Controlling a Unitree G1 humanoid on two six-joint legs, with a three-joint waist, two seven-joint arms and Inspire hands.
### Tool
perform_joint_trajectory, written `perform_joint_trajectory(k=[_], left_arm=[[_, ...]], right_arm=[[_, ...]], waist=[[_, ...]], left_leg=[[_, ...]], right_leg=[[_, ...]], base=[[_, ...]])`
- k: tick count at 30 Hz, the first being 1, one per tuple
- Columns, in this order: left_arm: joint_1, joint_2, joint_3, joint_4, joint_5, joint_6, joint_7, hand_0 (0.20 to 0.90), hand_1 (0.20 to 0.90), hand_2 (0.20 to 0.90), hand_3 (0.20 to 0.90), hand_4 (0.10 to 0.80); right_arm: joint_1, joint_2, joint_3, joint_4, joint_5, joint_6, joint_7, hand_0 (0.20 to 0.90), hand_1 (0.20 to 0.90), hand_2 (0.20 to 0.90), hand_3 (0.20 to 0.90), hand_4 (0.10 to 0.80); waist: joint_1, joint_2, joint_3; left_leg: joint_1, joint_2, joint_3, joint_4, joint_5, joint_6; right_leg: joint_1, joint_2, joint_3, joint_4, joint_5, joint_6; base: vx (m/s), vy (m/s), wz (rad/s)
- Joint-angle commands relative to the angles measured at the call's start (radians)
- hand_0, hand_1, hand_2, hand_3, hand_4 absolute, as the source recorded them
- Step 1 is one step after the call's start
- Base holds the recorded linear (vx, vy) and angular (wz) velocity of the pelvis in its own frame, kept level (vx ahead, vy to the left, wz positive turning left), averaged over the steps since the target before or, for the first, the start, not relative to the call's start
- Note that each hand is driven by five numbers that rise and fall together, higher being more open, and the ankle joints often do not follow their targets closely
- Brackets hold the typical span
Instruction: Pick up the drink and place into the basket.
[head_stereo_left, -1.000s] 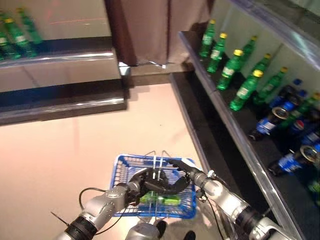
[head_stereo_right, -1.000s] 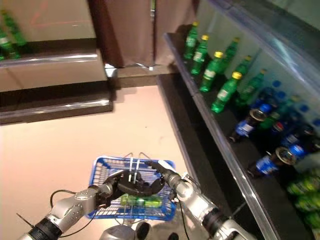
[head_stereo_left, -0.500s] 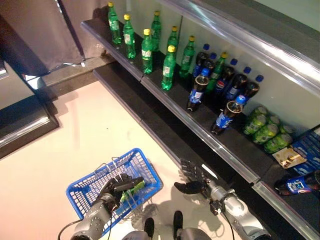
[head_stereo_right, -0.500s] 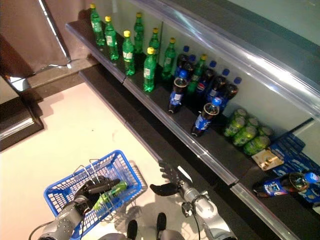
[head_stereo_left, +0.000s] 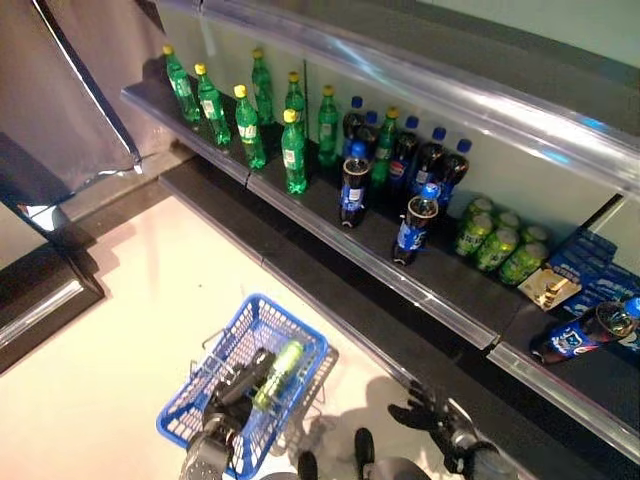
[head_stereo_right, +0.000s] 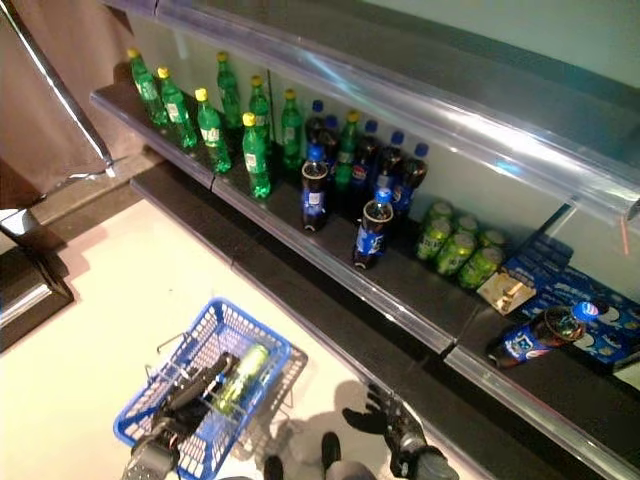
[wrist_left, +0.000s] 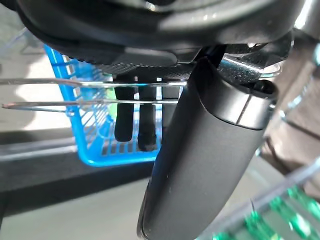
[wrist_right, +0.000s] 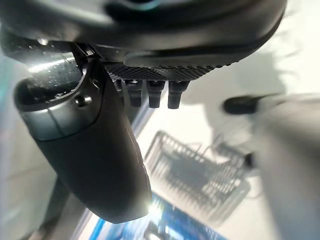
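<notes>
A green drink lies inside the blue wire basket (head_stereo_left: 203, 415), which hangs low in front of me above the pale floor. My left hand (head_stereo_left: 236, 384) is curled round the basket's wire handles (wrist_left: 60, 92), its fingers (wrist_left: 132, 121) hooked over them in the left wrist view. My right hand (head_stereo_left: 430, 418) is apart from the basket, low on the right near the foot of the shelf. It is open and holds nothing, and its thumb (wrist_right: 95, 150) stands clear of the fingers.
A long dark shelf (head_stereo_left: 380, 270) runs along the right. On it stand green bottles (head_stereo_left: 247, 125), dark cola bottles (head_stereo_left: 410, 225), green cans (head_stereo_left: 495, 245) and one cola bottle standing apart (head_stereo_left: 580, 335). A dark curtain (head_stereo_left: 70, 90) hangs at the far left.
The whole view has swung toward the shelf. My right hand has dropped lower and further from the basket. The left hand still holds the basket with the drink in it.
</notes>
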Motion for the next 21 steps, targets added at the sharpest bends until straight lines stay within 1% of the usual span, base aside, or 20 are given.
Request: perform_joint_trajectory(k=[1, 3, 6, 11, 18, 21], left_arm=[[-0.025, 0.042, 0.142, -0.037, -0.107, -0.236, -0.151, 0.3, 0.3, 0.3, 0.2, 0.1], [-0.008, 0.037, 0.16, 0.012, -0.104, -0.241, -0.164, 0.3, 0.3, 0.3, 0.2, 0.1], [0.003, 0.03, 0.175, 0.05, -0.103, -0.243, -0.167, 0.3, 0.3, 0.3, 0.2, 0.1], [0.011, 0.03, 0.201, 0.091, -0.098, -0.234, -0.173, 0.3, 0.3, 0.3, 0.2, 0.1], [0.026, 0.023, 0.223, 0.115, -0.116, -0.229, -0.171, 0.3, 0.3, 0.3, 0.2, 0.1], [0.028, 0.023, 0.229, 0.12, -0.126, -0.234, -0.166, 0.3, 0.3, 0.3, 0.2, 0.1]], right_arm=[[-0.008, -0.043, -0.038, 0.102, -0.037, -0.078, -0.027, 0.9, 0.9, 0.9, 0.9, 0.8], [-0.01, -0.039, -0.05, 0.166, -0.071, -0.078, -0.038, 0.9, 0.9, 0.9, 0.9, 0.8], [-0.012, -0.038, -0.064, 0.204, -0.089, -0.065, -0.042, 0.9, 0.9, 0.9, 0.9, 0.8], [-0.013, -0.04, -0.079, 0.222, -0.108, -0.064, -0.041, 0.9, 0.9, 0.9, 0.9, 0.8], [-0.022, -0.043, -0.082, 0.219, -0.143, -0.072, -0.05, 0.9, 0.9, 0.9, 0.9, 0.8], [-0.028, -0.044, -0.082, 0.219, -0.148, -0.071, -0.054, 0.9, 0.9, 0.9, 0.9, 0.8]], waist=[[0.045, 0.037, -0.165], [0.053, 0.034, -0.17], [0.059, 0.033, -0.175], [0.065, 0.037, -0.176], [0.079, 0.039, -0.179], [0.087, 0.04, -0.178]], left_leg=[[-0.045, -0.025, 0.012, 0.085, -0.14, -0.023], [-0.044, -0.025, 0.01, 0.087, -0.142, -0.023], [-0.045, -0.026, 0.011, 0.089, -0.145, -0.023], [-0.05, -0.03, 0.008, 0.094, -0.149, -0.024], [-0.061, -0.047, -0.011, 0.132, -0.169, -0.014], [-0.07, -0.059, -0.03, 0.153, -0.181, -0.002]], right_leg=[[0.036, 0.0, -0.051, 0.018, -0.116, 0.033], [0.038, 0.002, -0.053, 0.02, -0.12, 0.03], [0.038, 0.003, -0.057, 0.025, -0.125, 0.027], [0.035, 0.001, -0.065, 0.034, -0.132, 0.024], [0.03, -0.022, -0.076, 0.063, -0.145, 0.024], [0.019, -0.041, -0.076, 0.105, -0.164, 0.023]], base=[[0.055, -0.009, -0.17], [0.059, -0.011, -0.11], [0.046, 0.008, -0.01], [0.028, 0.042, 0.02], [0.045, 0.109, 0.04], [0.043, 0.178, 0.16]])
